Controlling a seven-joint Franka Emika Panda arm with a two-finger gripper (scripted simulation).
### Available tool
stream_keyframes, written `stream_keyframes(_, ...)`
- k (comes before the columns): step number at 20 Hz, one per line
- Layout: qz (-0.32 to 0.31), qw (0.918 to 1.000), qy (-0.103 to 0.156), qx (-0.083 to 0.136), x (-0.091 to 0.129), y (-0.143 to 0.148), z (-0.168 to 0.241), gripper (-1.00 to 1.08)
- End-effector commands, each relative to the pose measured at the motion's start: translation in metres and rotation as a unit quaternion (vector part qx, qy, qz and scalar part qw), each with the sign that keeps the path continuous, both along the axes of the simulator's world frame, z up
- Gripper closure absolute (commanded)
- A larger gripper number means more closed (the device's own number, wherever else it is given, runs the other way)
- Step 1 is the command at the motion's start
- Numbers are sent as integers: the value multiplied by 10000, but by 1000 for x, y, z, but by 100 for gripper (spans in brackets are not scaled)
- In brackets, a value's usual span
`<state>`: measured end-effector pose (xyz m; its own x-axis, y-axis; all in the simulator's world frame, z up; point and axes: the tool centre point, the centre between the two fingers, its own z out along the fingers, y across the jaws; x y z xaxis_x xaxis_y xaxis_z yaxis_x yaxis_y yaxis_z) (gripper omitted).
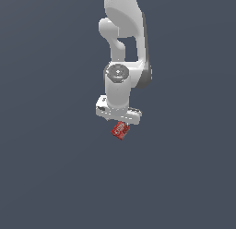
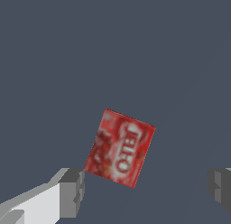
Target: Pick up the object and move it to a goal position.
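From outside, the white arm [image 1: 123, 52] hangs over plain grey ground, and the red box [image 1: 120, 130] shows just under the gripper [image 1: 119, 118], tilted. The fingers are hidden there. The wrist view shows them: one finger [image 2: 71, 193], then the box [image 2: 120, 147] with white lettering, then the other finger, spread wide and not touching it.

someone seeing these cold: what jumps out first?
The small red rectangular box with white lettering, the only colour against the flat grey-blue backdrop, sitting tilted just under the white robot gripper at the centre of the exterior view. Next, the white arm coming down from the top edge. In the wrist view the box lies between the grey fingertips, which stand wide apart and do not touch it.
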<state>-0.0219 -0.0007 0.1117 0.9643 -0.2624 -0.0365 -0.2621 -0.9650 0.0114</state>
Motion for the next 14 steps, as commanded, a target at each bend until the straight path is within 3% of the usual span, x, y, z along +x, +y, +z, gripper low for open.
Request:
stream_keyframes(1, -324, 9995, -34, -2, -1, 4, -9, -92)
stream_keyframes(14, -1550, 9878, -170, -22, -6, 14, -42, -92)
